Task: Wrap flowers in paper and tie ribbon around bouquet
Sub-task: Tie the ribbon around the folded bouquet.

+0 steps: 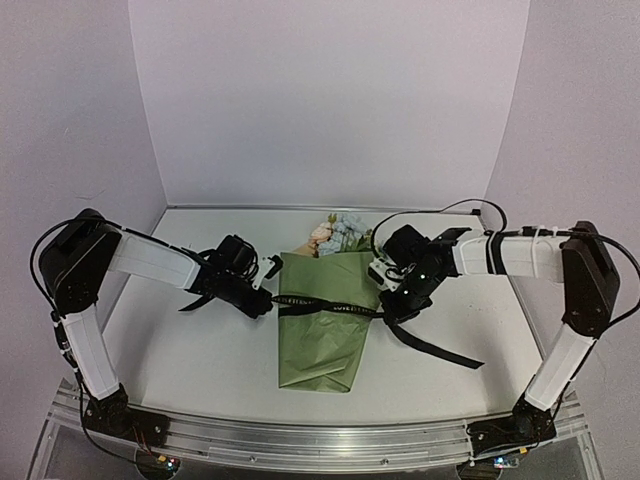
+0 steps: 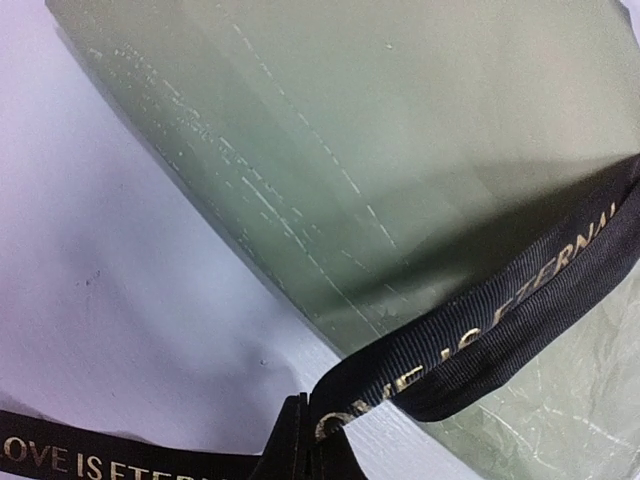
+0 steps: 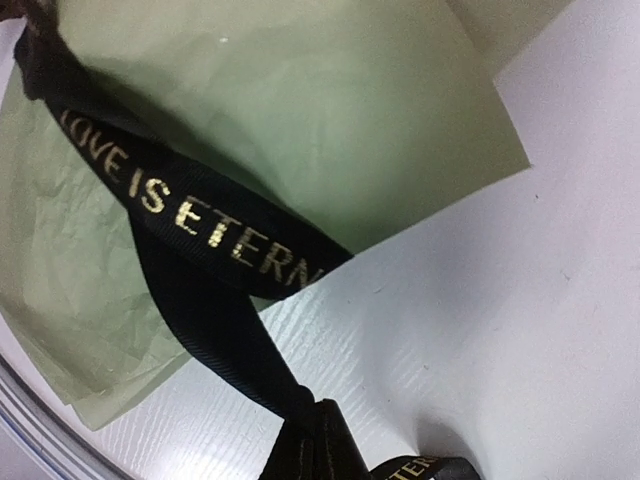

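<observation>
The bouquet lies mid-table as a cone of olive-green paper (image 1: pixel 322 325), with pink and pale blue flowers (image 1: pixel 335 235) poking out at its far end. A black ribbon (image 1: pixel 325 305) with pale lettering runs across the cone's middle. My left gripper (image 1: pixel 265 300) is shut on the ribbon (image 2: pixel 480 320) at the cone's left edge. My right gripper (image 1: pixel 388 310) is shut on the ribbon (image 3: pixel 215 290) at the cone's right edge. A loose tail of ribbon trails from there toward the near right. Both wrist views show the paper (image 2: pixel 400 150) (image 3: pixel 300 120) close up behind the pinched ribbon.
The white table (image 1: pixel 200 360) is ringed by pale walls at the back and sides. A metal rail (image 1: pixel 300 440) with both arm bases runs along the near edge. Black cables loop over the right arm (image 1: pixel 500 255).
</observation>
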### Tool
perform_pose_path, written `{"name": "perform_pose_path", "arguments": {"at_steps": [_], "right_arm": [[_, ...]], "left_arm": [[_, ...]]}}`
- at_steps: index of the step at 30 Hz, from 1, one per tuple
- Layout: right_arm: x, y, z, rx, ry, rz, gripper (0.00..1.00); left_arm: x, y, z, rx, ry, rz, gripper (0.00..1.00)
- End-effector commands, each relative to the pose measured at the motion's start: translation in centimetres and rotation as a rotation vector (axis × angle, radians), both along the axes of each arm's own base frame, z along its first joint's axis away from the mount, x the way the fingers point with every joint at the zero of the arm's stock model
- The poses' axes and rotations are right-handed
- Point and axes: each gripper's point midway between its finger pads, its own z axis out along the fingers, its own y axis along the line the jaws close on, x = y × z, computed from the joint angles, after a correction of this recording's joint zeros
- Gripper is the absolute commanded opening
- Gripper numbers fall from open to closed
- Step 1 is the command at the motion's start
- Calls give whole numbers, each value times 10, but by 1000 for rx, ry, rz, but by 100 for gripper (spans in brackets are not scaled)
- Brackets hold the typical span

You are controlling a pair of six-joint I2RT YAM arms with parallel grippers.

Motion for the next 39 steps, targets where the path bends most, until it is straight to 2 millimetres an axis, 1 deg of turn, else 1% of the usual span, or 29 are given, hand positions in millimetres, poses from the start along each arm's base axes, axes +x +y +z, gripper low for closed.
{"name": "perform_pose_path", "arguments": {"at_steps": [1, 4, 7, 9, 11, 12, 13, 14, 15, 17, 19, 21, 24, 26, 29, 33, 39], "right_arm": [[-4, -17, 0, -117, 78, -145, 0], [-2, -16, 2, -134, 110, -194, 0], [1, -17, -1, -146, 111, -225, 0], [5, -23, -4, -173, 91, -244, 0], [13, -37, -3, -211, 53, -314, 0], [14, -45, -4, -223, 49, -348, 0], [15, -61, -7, -253, 32, -396, 0], [20, -74, -5, -262, 5, -454, 0], [17, -91, -10, -285, -5, -504, 0], [19, -122, -13, -272, -44, -641, 0], [9, -149, -20, -273, -41, -741, 0], [-1, -172, -23, -274, -45, -818, 0], [-12, -194, -22, -272, -54, -886, 0], [-20, -204, -23, -271, -47, -913, 0], [-29, -213, -24, -265, -42, -932, 0], [-35, -216, -22, -255, -41, -936, 0], [-48, -230, -24, -269, -44, -975, 0]], "left_arm": [[-5, -7, 12, -97, 87, 83, 0], [-2, -5, 13, -101, 101, 130, 0], [-3, -1, 10, -101, 127, 155, 0], [0, 8, 7, -94, 143, 215, 0], [6, 25, 6, -116, 170, 300, 0], [10, 38, 5, -128, 188, 356, 0], [12, 50, 5, -153, 217, 418, 0], [15, 69, 4, -177, 245, 488, 0], [18, 91, 1, -185, 266, 560, 0], [19, 125, 1, -199, 287, 682, 0], [19, 156, -2, -190, 298, 796, 0], [19, 185, -6, -161, 295, 900, 0], [15, 209, -11, -159, 311, 998, 0], [14, 220, -13, -170, 314, 1040, 0], [12, 232, -17, -159, 316, 1079, 0], [12, 239, -17, -155, 314, 1096, 0], [10, 254, -10, -121, 279, 1131, 0]]}}
